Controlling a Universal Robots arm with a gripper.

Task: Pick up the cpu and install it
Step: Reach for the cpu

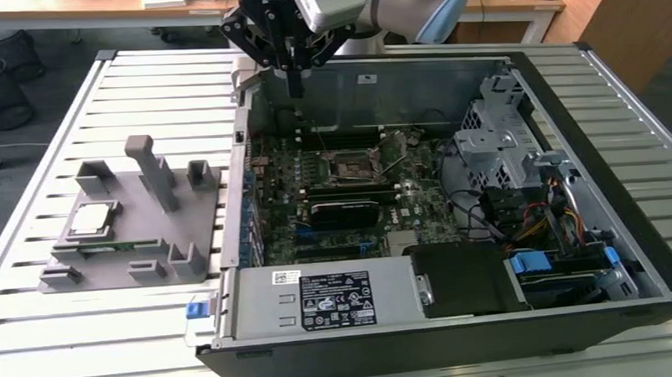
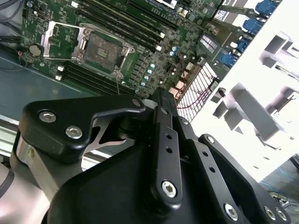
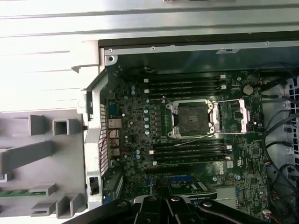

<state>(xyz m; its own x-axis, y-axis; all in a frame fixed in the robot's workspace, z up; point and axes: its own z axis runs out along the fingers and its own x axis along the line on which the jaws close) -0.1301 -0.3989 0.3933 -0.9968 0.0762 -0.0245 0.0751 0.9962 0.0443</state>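
The cpu point(image 1: 91, 218), a flat silver square with a paler rim, lies on the grey holder block point(image 1: 148, 262) at the exterior view's left, outside the computer case. My gripper point(image 1: 296, 88) hangs above the case near its far side wall, far from the cpu, shut with nothing between its fingers. Both wrist views show its black linkages, the gripper point(image 2: 159, 95) pointing over the motherboard and the gripper point(image 3: 161, 199) at the picture's edge. The empty processor socket point(image 1: 352, 164) point(image 2: 100, 49) point(image 3: 194, 116) sits in the middle of the motherboard with its metal load plate point(image 3: 243, 115) swung open.
The open computer case point(image 1: 600, 79) lies on a white slatted table point(image 1: 154, 94). Inside are a power supply point(image 1: 317, 300), a drive cage point(image 1: 497, 132) and cable bundles point(image 1: 538, 215). A narrow green memory stick point(image 1: 112, 247) rests on the holder block beside the cpu.
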